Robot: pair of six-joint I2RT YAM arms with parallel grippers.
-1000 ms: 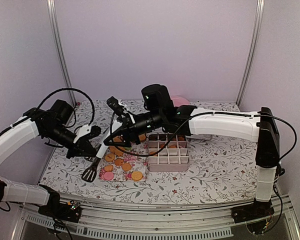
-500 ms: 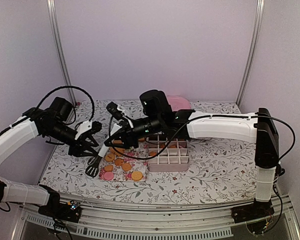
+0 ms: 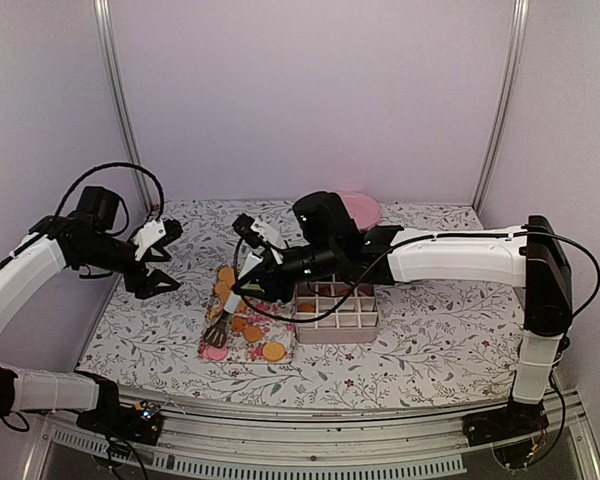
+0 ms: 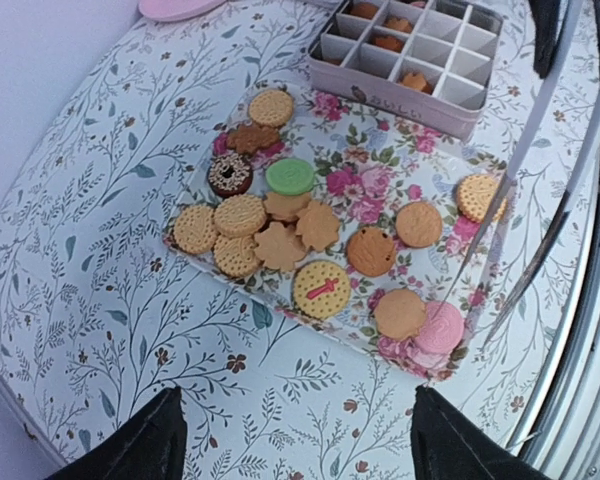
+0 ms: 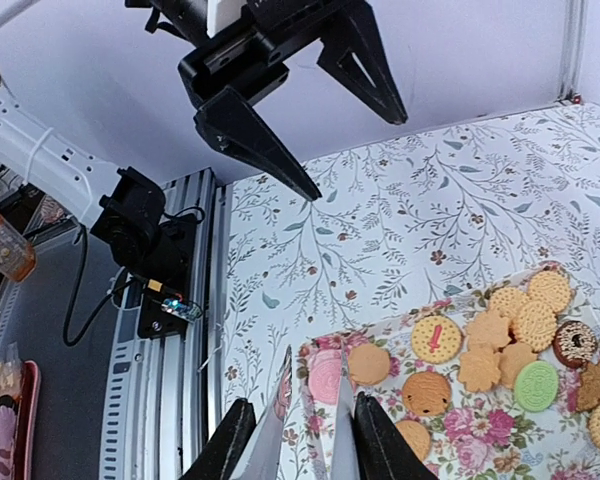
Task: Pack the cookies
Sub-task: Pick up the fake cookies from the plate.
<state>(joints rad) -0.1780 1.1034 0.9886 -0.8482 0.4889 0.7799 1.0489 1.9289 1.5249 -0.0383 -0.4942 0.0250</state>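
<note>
Cookies point(image 4: 280, 245): small round and leaf-shaped biscuits, mostly golden, plus one green, one chocolate-iced and one pink. They lie loose on the flat rectangular floral-print tray point(image 4: 365, 190). A few orange ones are already in the far cells of the pale pink box with white dividers point(image 4: 400, 100), which stands just beside the tray on its right in the top view.

Right gripper point(image 5: 304, 405): fingers clamped on the white handle of the black slotted spatula point(image 3: 220, 328). The blade hangs over the near-left part of the tray, by the pink biscuit.

Left gripper point(image 4: 295, 395): fingers spread wide, holding nothing, off the table and well apart from the tray on its left.

Risks, my read:
- Nothing pins the tray. A blade pushed under a biscuit could shove the whole tray, or plough biscuits over the low rim onto the leaf-print table cover point(image 4: 130, 250).
- The grip is well up a thin handle from the blade, so the blade could twist in the fingers under load and tip the biscuit off on the way across.
- Biscuits in the left cluster touch or overlap. A scoop there likely lifts two or knocks the neighbours.
- The cells look barely wider than a biscuit, so an off-centre drop lands propped on a divider.
- Can't tell from any view whether the blade touches the tray yet.
</note>
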